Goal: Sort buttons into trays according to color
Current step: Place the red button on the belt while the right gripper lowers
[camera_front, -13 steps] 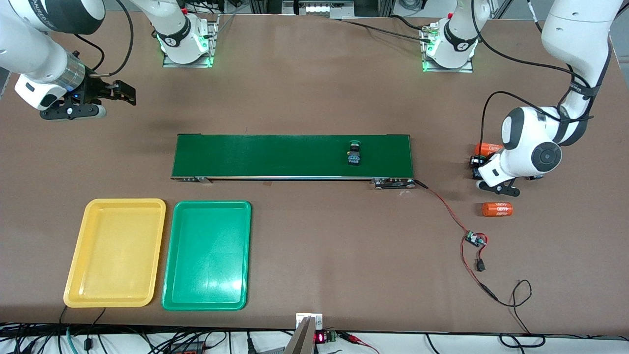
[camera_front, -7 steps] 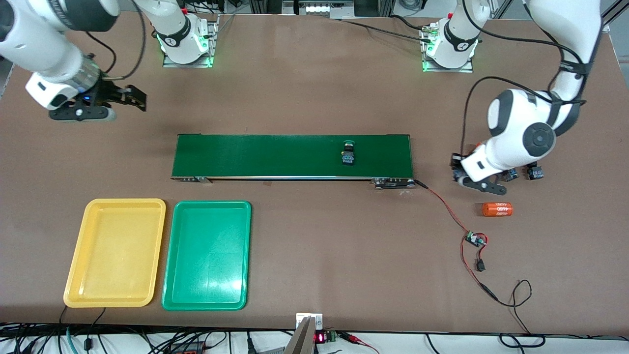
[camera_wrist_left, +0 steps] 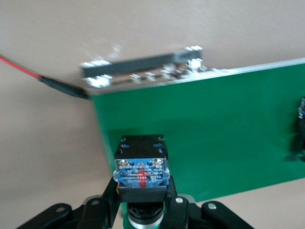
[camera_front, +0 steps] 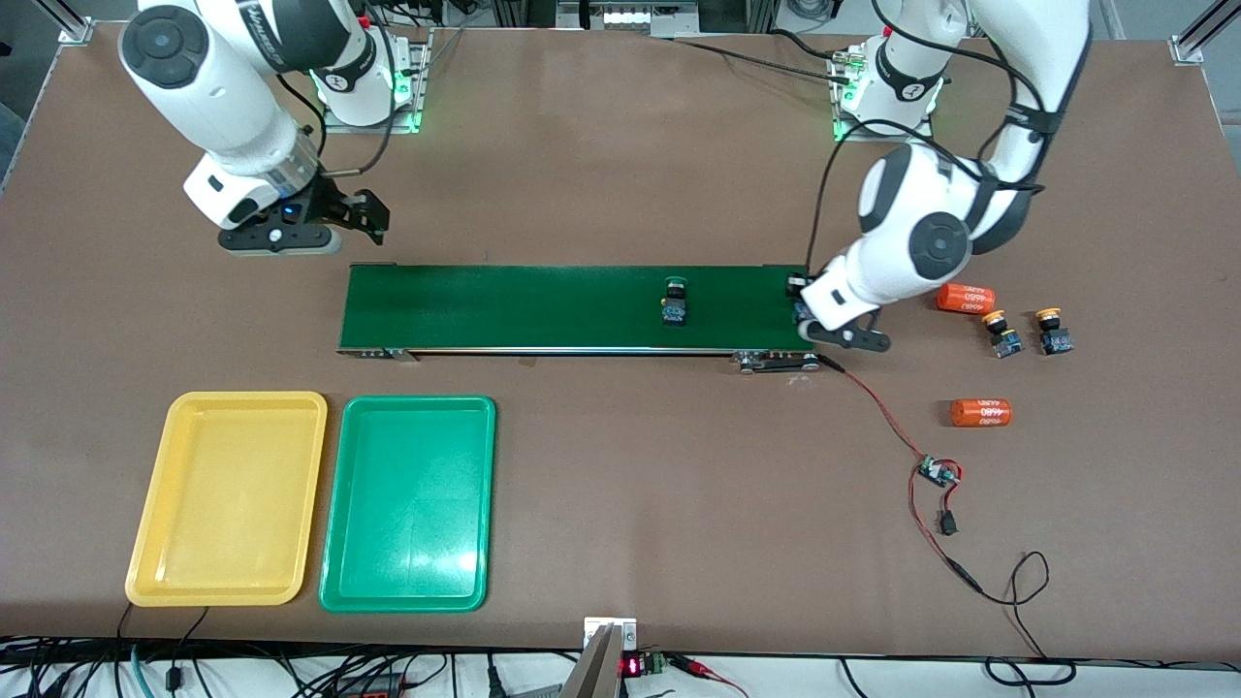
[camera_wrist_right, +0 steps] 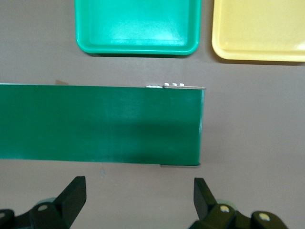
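Note:
My left gripper (camera_front: 806, 308) (camera_wrist_left: 141, 193) is shut on a green-capped button (camera_wrist_left: 141, 172), held base-up over the dark-green belt (camera_front: 533, 305) (camera_wrist_left: 205, 138) at the left arm's end. A second green button (camera_front: 675, 301) lies on the belt. Two yellow-orange buttons (camera_front: 1002, 333) (camera_front: 1053, 332) stand on the table past that belt end. My right gripper (camera_front: 373, 215) (camera_wrist_right: 138, 195) hangs open and holds nothing, over the table by the belt's (camera_wrist_right: 100, 124) corner at the right arm's end. The yellow tray (camera_front: 228, 499) (camera_wrist_right: 259, 33) and green tray (camera_front: 407, 504) (camera_wrist_right: 138, 28) lie side by side, nearer the front camera than the belt.
Two orange cylinders with white print (camera_front: 966, 297) (camera_front: 980, 413) lie near the yellow-orange buttons. A red wire runs from the belt's end to a small circuit board (camera_front: 938, 472), with a black cable looping toward the table's front edge.
My left gripper has carried the button from beside the orange cylinder to the belt's end. The right arm has swung in toward the belt. The button on the belt has drifted toward the right arm's end.

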